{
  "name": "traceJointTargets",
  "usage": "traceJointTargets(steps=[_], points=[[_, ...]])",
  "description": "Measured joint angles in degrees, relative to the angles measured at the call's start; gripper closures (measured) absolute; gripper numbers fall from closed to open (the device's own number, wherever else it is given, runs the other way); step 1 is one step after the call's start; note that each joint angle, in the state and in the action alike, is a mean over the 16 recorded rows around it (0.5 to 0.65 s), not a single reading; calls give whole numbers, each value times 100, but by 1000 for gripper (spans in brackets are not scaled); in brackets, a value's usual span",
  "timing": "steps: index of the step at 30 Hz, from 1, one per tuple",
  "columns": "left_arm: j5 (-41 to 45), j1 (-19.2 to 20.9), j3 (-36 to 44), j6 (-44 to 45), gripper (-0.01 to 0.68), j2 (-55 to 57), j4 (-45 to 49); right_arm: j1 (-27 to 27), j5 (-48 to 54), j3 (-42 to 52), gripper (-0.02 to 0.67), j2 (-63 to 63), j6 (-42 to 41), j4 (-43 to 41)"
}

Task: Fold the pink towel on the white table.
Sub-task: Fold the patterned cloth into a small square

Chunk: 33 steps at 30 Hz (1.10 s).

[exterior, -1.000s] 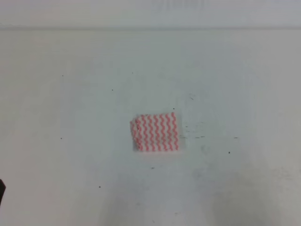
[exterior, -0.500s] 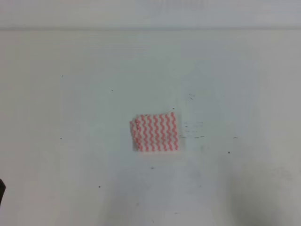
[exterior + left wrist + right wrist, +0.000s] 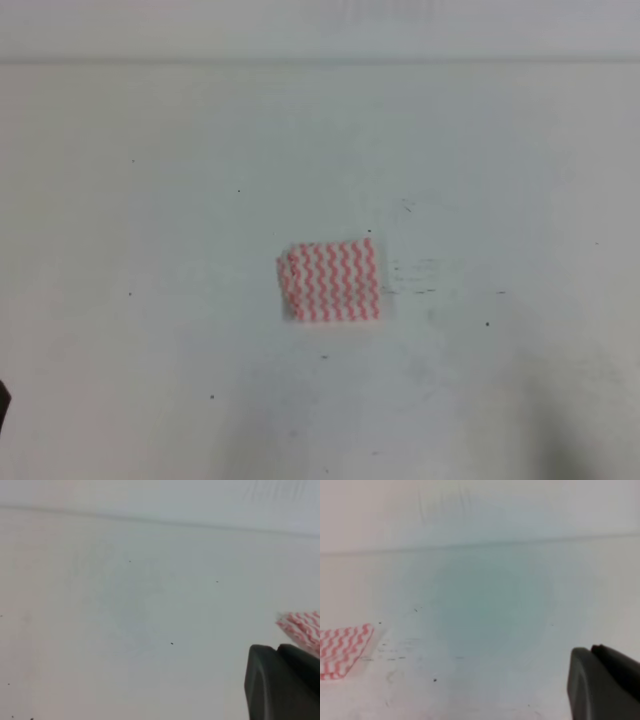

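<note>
The pink towel [image 3: 330, 281] lies folded into a small rectangle near the middle of the white table [image 3: 150, 250], with nothing touching it. Its edge also shows at the right of the left wrist view [image 3: 302, 629] and at the left of the right wrist view [image 3: 342, 650]. Only a dark finger [image 3: 282, 682] of my left gripper shows, in the lower right corner of its view, close to the towel's corner. A dark finger [image 3: 605, 682] of my right gripper shows the same way, well away from the towel. Neither view shows how the jaws stand.
A dark sliver [image 3: 3, 405] sits at the left edge of the exterior view. Small dark specks and scuff marks [image 3: 415, 280] dot the table right of the towel. The table's far edge [image 3: 320, 60] runs along the top.
The towel has not moved. The dark sliver at the left edge has dropped slightly, and faint shadows on the lower part of the table have shifted.
</note>
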Motion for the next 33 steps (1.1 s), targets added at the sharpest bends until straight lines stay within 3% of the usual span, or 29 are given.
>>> traceJointTargets(steps=[33], points=[[2,2,-43,20,674,-37,-35,-22,377,-15,667,-35,0,-2]])
